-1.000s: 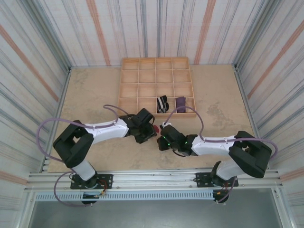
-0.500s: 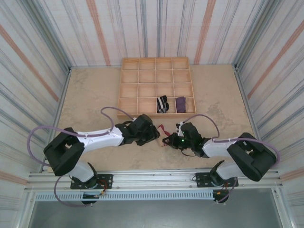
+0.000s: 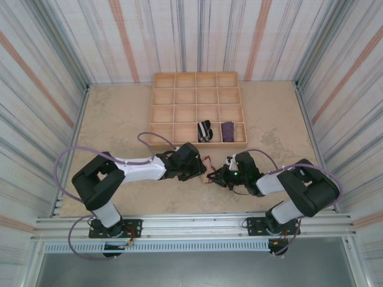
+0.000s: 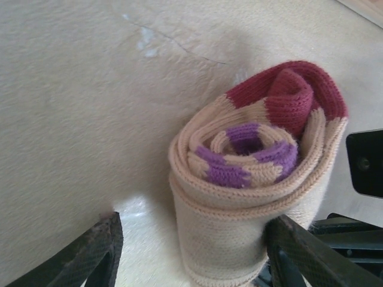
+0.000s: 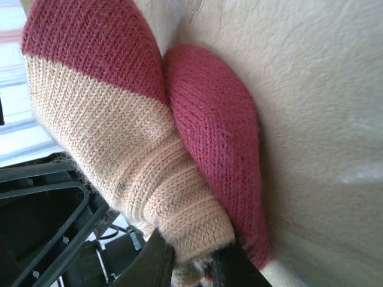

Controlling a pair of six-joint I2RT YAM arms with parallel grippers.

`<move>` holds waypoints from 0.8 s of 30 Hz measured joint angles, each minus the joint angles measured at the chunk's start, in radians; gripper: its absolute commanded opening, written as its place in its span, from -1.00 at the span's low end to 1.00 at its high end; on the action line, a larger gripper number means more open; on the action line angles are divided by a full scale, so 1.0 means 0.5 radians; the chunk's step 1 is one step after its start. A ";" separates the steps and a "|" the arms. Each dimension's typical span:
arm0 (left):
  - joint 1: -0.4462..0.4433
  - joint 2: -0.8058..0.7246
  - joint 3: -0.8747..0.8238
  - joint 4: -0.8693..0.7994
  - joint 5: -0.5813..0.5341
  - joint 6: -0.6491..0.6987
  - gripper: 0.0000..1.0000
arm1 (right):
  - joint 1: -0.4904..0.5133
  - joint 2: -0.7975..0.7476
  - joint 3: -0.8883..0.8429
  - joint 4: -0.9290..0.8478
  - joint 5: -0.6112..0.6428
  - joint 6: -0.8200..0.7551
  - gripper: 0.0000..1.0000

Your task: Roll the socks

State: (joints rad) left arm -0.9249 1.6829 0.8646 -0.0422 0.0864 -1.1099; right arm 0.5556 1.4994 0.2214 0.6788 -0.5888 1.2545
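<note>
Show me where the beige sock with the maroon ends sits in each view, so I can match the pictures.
Top external: the beige sock lies low in the centre, just in front of the wooden tray.
Left wrist: right of centre, rolled up, spiral end toward the camera.
Right wrist: left and centre, running top to bottom.
Shared landmark: its maroon end.
</note>
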 measured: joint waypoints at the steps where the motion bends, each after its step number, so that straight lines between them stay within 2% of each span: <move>1: 0.000 0.012 0.003 0.020 0.011 0.002 0.12 | -0.005 0.001 -0.002 0.002 -0.008 0.011 -1.00; 6: 0.002 0.076 0.064 0.071 0.065 0.015 -0.37 | -0.026 0.024 -0.020 0.055 -0.037 0.067 -1.00; 11: 0.002 0.127 0.153 0.006 0.074 0.030 -0.71 | -0.040 0.004 -0.033 0.071 -0.031 0.103 -0.79; 14: 0.002 0.165 0.211 -0.034 0.095 0.056 -0.92 | -0.043 -0.065 -0.038 0.006 0.003 0.104 -0.59; 18: 0.018 0.208 0.272 -0.070 0.140 0.089 -1.00 | -0.043 -0.246 0.021 -0.346 0.068 0.065 -0.20; 22: 0.053 0.249 0.348 -0.138 0.217 0.188 -1.00 | -0.036 -0.580 0.162 -0.992 0.171 -0.124 0.21; 24: 0.072 0.269 0.384 -0.182 0.253 0.260 -1.00 | -0.042 -0.752 0.229 -1.292 0.234 -0.230 0.31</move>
State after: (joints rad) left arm -0.8886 1.8172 1.0565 -0.1329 0.2131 -0.9798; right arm 0.5346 1.1233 0.3359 0.0330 -0.4717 1.1393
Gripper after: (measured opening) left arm 0.165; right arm 0.618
